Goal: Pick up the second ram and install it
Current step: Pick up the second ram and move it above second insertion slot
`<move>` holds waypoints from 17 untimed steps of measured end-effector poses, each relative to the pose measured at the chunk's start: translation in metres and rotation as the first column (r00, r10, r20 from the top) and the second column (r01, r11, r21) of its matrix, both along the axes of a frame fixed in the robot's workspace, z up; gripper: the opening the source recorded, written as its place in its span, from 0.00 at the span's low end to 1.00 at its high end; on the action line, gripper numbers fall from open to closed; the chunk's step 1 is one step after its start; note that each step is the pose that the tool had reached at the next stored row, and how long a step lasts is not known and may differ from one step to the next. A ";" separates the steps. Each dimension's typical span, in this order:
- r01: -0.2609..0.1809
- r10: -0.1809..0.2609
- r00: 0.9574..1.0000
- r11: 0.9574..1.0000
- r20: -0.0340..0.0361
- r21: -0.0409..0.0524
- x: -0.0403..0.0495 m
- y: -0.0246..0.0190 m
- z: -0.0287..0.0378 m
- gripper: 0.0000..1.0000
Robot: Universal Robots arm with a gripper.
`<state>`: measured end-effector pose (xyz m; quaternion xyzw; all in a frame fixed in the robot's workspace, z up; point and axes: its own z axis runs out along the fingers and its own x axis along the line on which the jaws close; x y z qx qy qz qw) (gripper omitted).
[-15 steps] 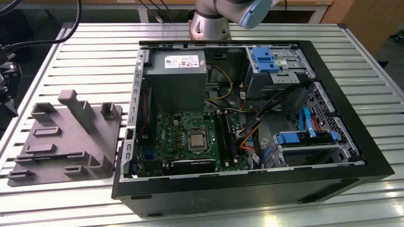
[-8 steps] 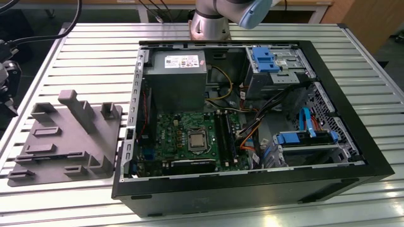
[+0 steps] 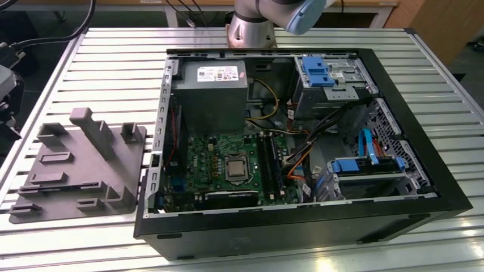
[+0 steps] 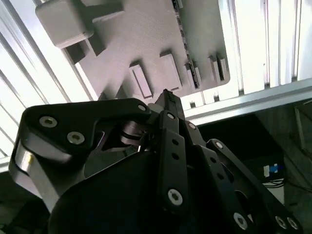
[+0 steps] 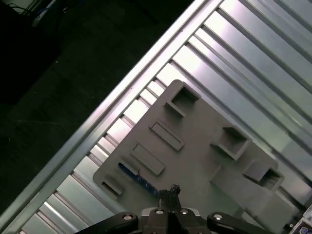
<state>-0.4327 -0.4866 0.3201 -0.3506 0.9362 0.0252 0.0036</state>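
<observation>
Grey moulded tray (image 3: pixel 72 173) lies on the slatted metal table (image 3: pixel 113 56) on the exterior view's left, just beside the open black computer case (image 3: pixel 302 221). In the first wrist view the second ram (image 5: pixel 138 179), a dark stick with a blue patch, stands on its long edge in the tray's slotted holders, close to the tray's edge. The gripper (image 5: pixel 174 189) hangs over the tray with its tips near one end of the stick. Its jaws seem pressed together on nothing, though the angle is poor. Inside the case a grey power supply (image 3: pixel 212 90) sits at the far left, with a green motherboard (image 3: pixel 219 153) nearer. Black memory slots (image 3: pixel 270 161) run along the board's right side, and orange cables (image 3: pixel 298 164) lie just beside them. Drive cages with blue tabs (image 3: pixel 355 165) fill the case's right side. The arm's base (image 3: pixel 253 28) stands beyond the case's far wall.
</observation>
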 end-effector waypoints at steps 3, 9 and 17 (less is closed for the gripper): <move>-0.050 0.050 0.999 0.999 0.000 0.000 0.0000 0.0000 -0.0001 0.11; -0.149 0.149 0.989 0.989 0.000 0.000 0.0000 0.0000 -0.0004 0.11; -0.263 0.263 0.965 0.965 0.000 0.000 0.0000 0.0000 -0.0007 0.11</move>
